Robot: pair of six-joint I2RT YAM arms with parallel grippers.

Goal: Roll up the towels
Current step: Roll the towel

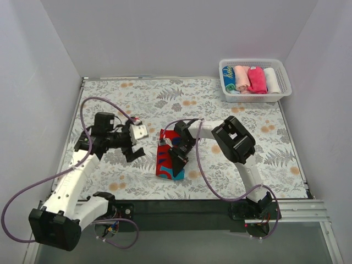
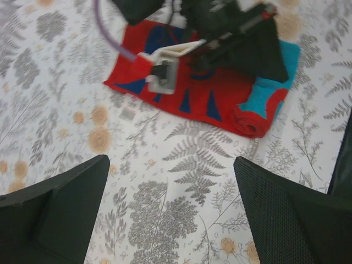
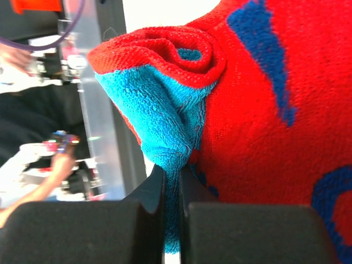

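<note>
The red towel (image 1: 165, 159) with blue marks and a teal side lies near the middle of the floral cloth, its near end partly rolled. It also shows in the left wrist view (image 2: 203, 96) and fills the right wrist view (image 3: 258, 110). My right gripper (image 1: 177, 159) is shut on the towel's teal edge (image 3: 171, 187). My left gripper (image 1: 133, 149) is open and empty, hovering over the cloth left of the towel; its fingers (image 2: 55, 214) frame bare cloth. A hot-pink towel (image 1: 256, 79) sits rolled in the basket.
A white slotted basket (image 1: 283, 82) at the back right holds several rolled towels. The grey-and-orange floral table cloth (image 1: 110, 104) covers the table. A purple cable (image 2: 107, 33) loops near the towel. White walls close in on three sides.
</note>
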